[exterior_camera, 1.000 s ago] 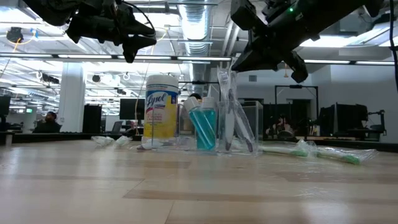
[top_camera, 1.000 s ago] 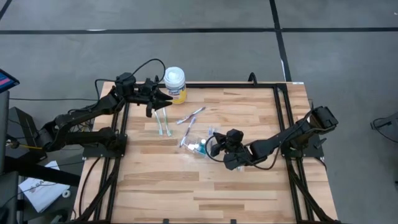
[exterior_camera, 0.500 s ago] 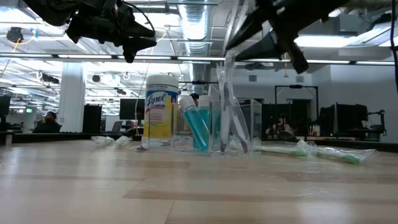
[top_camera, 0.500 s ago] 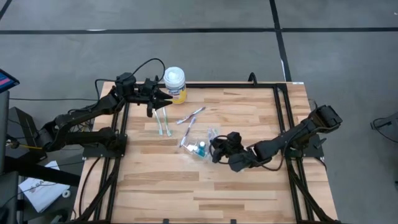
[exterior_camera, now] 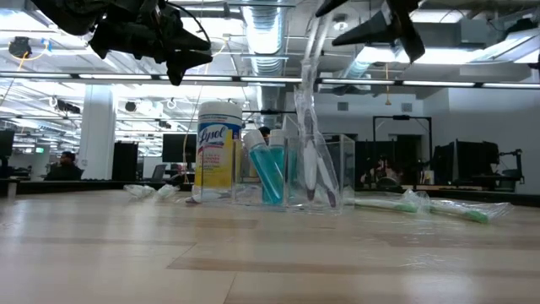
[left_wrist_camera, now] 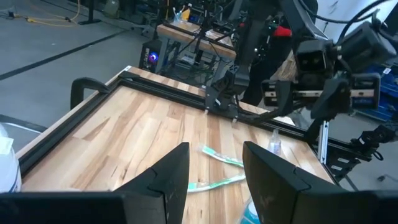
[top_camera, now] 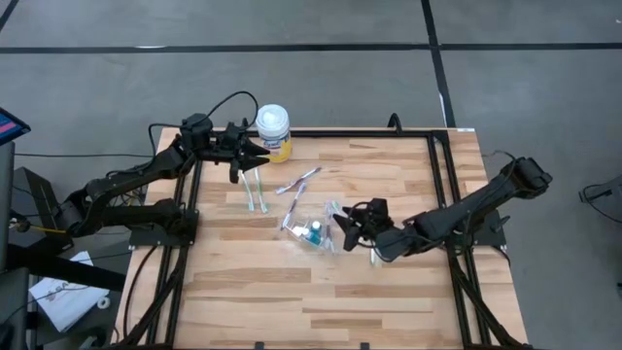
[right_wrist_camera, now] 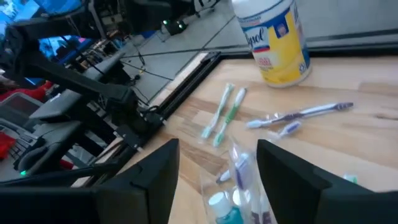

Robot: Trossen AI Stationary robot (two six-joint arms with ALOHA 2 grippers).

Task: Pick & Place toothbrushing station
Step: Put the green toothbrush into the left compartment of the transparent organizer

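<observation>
A small clear cup (top_camera: 313, 233) stands near the table's middle. It holds the blue toothpaste tubes (exterior_camera: 272, 173) and a wrapped toothbrush (exterior_camera: 309, 110), which stands upright and leans on the rim. My right gripper (top_camera: 342, 226) hovers open just right of and above the cup. In its wrist view (right_wrist_camera: 217, 177) the toothbrush top (right_wrist_camera: 239, 165) shows between the fingers, apart from them. Two pale green toothbrushes (top_camera: 256, 194) lie flat at the far left. My left gripper (top_camera: 241, 163) hangs open above them. Two more toothbrushes (top_camera: 298, 181) lie beyond the cup.
A yellow-labelled wipes canister (top_camera: 274, 131) stands at the far edge beside my left gripper. Another wrapped green toothbrush (exterior_camera: 443, 207) lies on the table to the right of the cup. A black frame (top_camera: 442, 185) runs round the table. The near half is bare wood.
My right gripper has opened, let go of the toothbrush and risen, drawing back a little toward the table's right edge. The toothbrush stays standing in the cup. The cup has shifted slightly toward the left.
</observation>
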